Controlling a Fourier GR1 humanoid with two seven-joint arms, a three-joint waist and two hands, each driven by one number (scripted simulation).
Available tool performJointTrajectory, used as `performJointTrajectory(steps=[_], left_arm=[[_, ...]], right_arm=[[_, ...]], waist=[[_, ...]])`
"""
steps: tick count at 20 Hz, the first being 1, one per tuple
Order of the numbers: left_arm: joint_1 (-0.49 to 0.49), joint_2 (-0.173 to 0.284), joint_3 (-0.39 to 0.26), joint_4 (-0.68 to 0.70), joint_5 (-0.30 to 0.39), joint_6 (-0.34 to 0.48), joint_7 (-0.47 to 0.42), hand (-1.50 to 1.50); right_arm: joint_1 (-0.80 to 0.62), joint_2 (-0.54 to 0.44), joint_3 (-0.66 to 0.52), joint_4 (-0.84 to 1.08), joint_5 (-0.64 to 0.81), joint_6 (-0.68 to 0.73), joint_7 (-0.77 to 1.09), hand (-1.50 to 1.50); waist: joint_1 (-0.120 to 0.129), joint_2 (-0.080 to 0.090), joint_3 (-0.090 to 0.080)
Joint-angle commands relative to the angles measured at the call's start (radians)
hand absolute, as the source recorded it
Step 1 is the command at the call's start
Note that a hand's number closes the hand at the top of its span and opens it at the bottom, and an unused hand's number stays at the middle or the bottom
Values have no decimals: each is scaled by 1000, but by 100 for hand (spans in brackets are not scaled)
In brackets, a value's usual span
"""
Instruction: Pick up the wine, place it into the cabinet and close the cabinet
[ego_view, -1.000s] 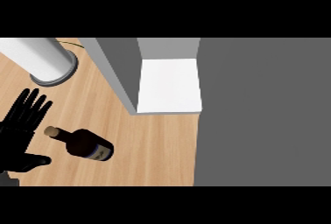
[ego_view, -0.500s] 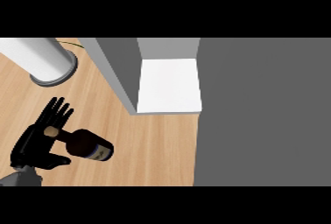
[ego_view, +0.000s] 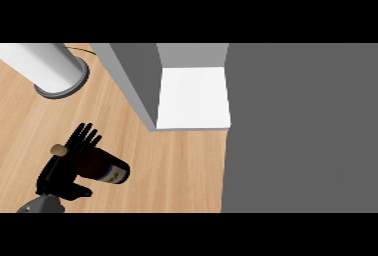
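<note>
No readable text, even on the wine bottle (ego_view: 103, 167) label

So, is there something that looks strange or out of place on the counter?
Only the wine bottle: it stands upright on the wooden counter, cork end pointing up, with the left hand beside it. Nothing looks spilled or broken.

Dark wine bottle (ego_view: 103, 167), tan cork, black robot hand (ego_view: 63, 172), white cabinet shelf (ego_view: 193, 97).

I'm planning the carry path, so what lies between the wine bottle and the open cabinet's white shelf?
Head view: only bare wooden counter separates the wine bottle, beside the open left hand, from the white shelf.
</note>
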Motion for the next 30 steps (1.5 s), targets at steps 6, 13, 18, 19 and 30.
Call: performJointTrajectory(steps=[6, 13, 18, 19, 30], left_arm=[[-83, 5, -21, 276, -89, -63, -197, -150], [-139, -39, -13, 407, -96, -60, -307, -150], [-212, -50, -7, 477, -90, -38, -319, -150], [-229, 13, 12, 485, -51, -130, -258, 150], [-170, -42, -105, 350, -167, -80, -392, 150]], right_arm=[[-22, -23, -69, -141, -118, -26, 95, -150], [0, 1, -26, -157, -86, -35, 90, -150], [38, -22, -71, -136, -129, 14, 52, -150], [53, 29, 16, -136, -29, -14, 38, -150], [34, 10, 3, -103, -22, -5, 29, -150]], waist=[[4, 2, 0], [-4, 3, -1], [-5, 2, 0], [-3, 1, -1], [8, -2, 0]])
